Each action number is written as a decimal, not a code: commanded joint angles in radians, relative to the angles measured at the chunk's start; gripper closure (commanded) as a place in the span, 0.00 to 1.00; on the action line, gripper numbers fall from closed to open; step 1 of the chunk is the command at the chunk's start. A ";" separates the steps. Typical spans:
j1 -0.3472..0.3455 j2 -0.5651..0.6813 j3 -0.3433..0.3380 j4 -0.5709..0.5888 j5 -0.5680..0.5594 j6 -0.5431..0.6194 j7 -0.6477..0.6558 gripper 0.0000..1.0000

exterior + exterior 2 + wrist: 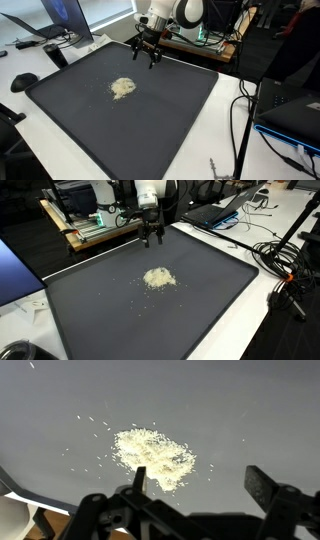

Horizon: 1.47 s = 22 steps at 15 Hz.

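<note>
Currently the gripper [151, 238] is seen open, empty, at the edge of the mat [90, 300]. The rice pile [158, 277] is best approached low and centred, lest grains scatter.

The dark mat [170, 125] lies flat and open on every side of the low grain pile [123, 89], which has loose grains scattered close around it. The gripper [147, 52] hangs with its jaws wide above the mat's far edge, well apart from the pile, with free air between. Off the mat, a wooden rack [85, 225] stands just behind the arm. A laptop [215, 213] and cables [280, 265] crowd one side, and a mouse [24, 80] lies beside another.
</note>
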 commanded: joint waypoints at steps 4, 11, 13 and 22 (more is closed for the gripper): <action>0.213 0.095 -0.172 0.135 0.338 0.026 -0.232 0.00; 0.117 0.112 -0.079 0.255 0.750 0.095 -0.580 0.00; 0.044 0.097 0.009 0.304 0.866 0.154 -0.719 0.00; -0.284 0.154 0.331 0.763 1.267 0.538 -1.275 0.00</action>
